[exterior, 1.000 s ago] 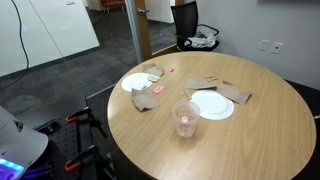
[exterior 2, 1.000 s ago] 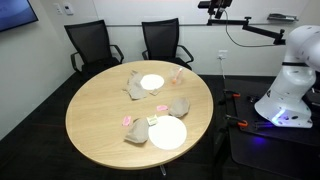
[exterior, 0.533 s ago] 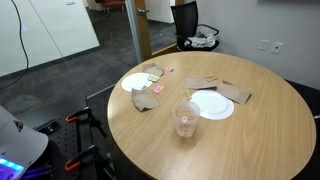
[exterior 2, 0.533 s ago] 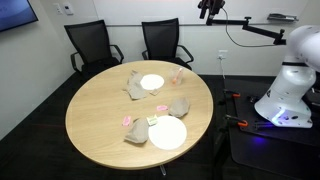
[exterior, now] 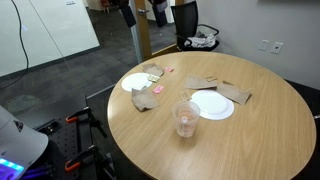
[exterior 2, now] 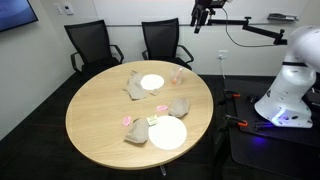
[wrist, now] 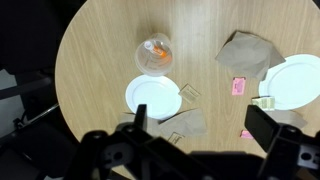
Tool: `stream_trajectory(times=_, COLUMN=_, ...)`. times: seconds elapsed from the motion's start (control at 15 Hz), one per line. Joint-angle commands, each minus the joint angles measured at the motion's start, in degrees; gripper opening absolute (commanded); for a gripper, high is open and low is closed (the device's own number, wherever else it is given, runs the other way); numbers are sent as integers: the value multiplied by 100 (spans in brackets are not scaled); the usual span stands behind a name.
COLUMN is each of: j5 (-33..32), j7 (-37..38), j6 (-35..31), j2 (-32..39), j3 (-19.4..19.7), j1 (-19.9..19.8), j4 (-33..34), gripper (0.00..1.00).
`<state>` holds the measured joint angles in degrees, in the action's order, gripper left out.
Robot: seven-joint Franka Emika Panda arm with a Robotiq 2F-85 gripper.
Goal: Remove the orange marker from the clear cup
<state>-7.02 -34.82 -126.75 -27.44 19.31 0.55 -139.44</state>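
Note:
The clear cup (wrist: 154,57) stands upright on the round wooden table (wrist: 100,60), next to a white plate (wrist: 152,96). The orange marker (wrist: 156,50) lies inside the cup. The cup also shows in both exterior views (exterior: 186,117) (exterior 2: 177,75), with an orange tint low inside it (exterior: 184,123). My gripper (wrist: 205,130) is open and empty, high above the table; its two dark fingers frame the bottom of the wrist view. It shows at the top of both exterior views (exterior: 144,14) (exterior 2: 203,14), far above the cup.
Two white plates (exterior: 213,105) (exterior: 137,82), crumpled brown napkins (wrist: 245,52) (wrist: 185,122), small paper packets and pink scraps (wrist: 238,87) lie on the table. Black chairs (exterior 2: 90,45) (exterior 2: 163,40) stand at the far side. The robot base (exterior 2: 290,85) is beside the table.
My gripper has moved out over the table and come into view at the top of an exterior view. The cup, marker and other items have not moved.

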Motion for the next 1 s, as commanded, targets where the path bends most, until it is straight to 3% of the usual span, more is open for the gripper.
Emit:
stream_trajectory(times=0.0, j5=238, j7=-297, j6=-510, j2=366, j3=36, j1=-108, j4=-94, gripper=100)
stream_trajectory(times=0.93, j5=661, j7=-1458, j6=-1457, j2=1932, j3=-7, j1=-559, j4=-108, gripper=100)
